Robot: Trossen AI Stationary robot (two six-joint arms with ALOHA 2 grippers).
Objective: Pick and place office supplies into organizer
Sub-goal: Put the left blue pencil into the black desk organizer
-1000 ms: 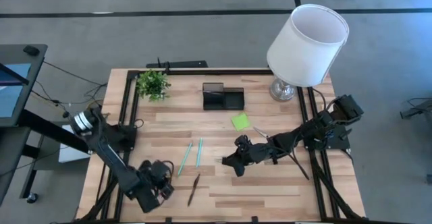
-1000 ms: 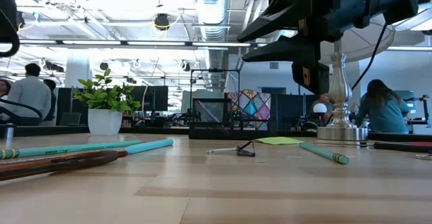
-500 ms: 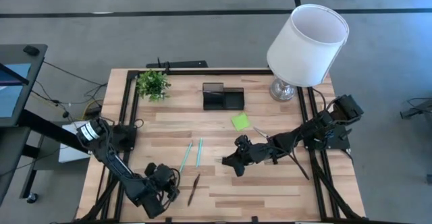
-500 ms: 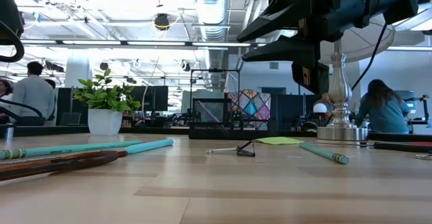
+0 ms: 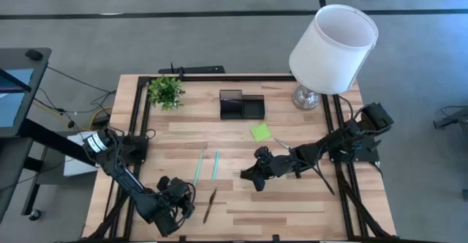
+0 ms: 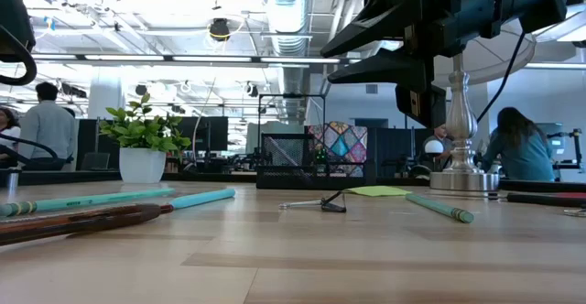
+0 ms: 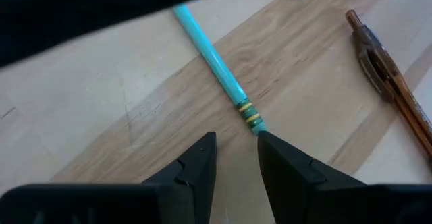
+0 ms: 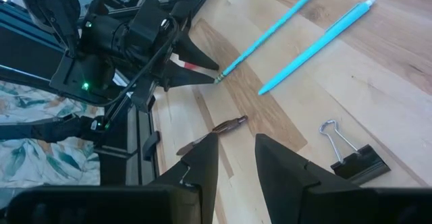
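A teal pencil (image 5: 197,168) and a teal pen (image 5: 216,165) lie side by side on the wooden table, with a brown pen (image 5: 210,205) nearer the front edge. My left gripper (image 5: 188,196) is low at the pencil's near end (image 7: 253,119). It is open by a narrow gap, and its fingertips (image 7: 202,150) stop just short of that banded end. My right gripper (image 5: 246,176) hangs open above mid-table with nothing between its fingers. A black clip (image 8: 354,160) lies beneath it. The black organizer (image 5: 241,105) stands at the far middle, with a lime sticky pad (image 5: 259,131) in front of it.
A white-shaded lamp (image 5: 333,49) stands at the far right corner and a small potted plant (image 5: 165,91) at the far left. A green pencil (image 6: 441,209) lies right of the clip. People sit in the room beyond the table.
My left gripper has sunk and gone a little toward the table's right, up to the near end of the teal pencil. It then held still. Its finger gap is unchanged.
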